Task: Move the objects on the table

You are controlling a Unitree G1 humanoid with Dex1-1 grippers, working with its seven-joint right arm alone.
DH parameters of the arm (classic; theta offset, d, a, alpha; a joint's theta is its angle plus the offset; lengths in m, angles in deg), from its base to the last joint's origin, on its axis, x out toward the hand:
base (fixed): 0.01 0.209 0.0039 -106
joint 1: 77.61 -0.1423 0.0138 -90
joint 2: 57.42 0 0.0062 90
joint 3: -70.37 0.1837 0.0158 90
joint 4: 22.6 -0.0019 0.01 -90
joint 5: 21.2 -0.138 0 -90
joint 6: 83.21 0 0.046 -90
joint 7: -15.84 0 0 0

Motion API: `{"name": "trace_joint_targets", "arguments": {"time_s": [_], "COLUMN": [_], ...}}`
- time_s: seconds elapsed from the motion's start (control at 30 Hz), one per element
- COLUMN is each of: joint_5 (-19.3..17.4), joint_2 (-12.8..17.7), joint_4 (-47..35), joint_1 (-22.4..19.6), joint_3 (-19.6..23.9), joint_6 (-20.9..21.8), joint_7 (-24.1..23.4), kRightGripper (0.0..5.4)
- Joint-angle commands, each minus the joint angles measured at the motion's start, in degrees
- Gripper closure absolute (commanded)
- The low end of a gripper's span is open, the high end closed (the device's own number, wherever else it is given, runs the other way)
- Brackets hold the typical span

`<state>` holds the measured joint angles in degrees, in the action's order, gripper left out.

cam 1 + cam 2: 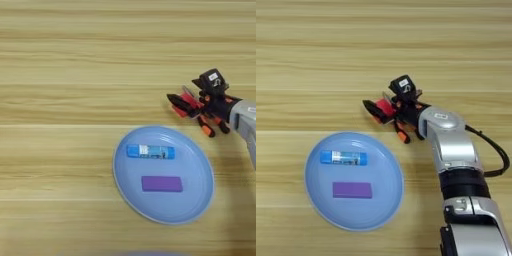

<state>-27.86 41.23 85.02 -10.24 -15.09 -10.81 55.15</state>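
A large round light-blue plate (pixel 199 150) lies on the wooden table (pixel 60 100) at the lower middle. Inside it, a small blue tube with a white label (pixel 150 151) lies crosswise in the far half. A flat purple block (pixel 161 183) lies just nearer than the tube. My right gripper (pixel 372 112) hovers over a red object just beyond the plate's far right rim, pointing left. It is open and holds nothing. Orange parts show along its black fingers (pixel 369 104).
The silver forearm (pixel 453 145) runs from the bottom right edge up to the gripper, with a black cable (pixel 496 150) looping off its right side. Bare wood stretches across the far and left parts of the table.
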Motion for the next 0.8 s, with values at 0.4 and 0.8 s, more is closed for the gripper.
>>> {"name": "trace_joint_targets", "arguments": {"time_s": [0.4, 0.8], "joint_5": [-7.8, -11.3], "joint_2": [2.6, 9.0], "joint_4": [-14.6, -23.6], "joint_1": [-1.1, 6.8], "joint_3": [1.9, -1.6], "joint_6": [2.7, 3.2], "joint_7": [6.8, 23.5], "kRightGripper": [0.06, 0.06]}}
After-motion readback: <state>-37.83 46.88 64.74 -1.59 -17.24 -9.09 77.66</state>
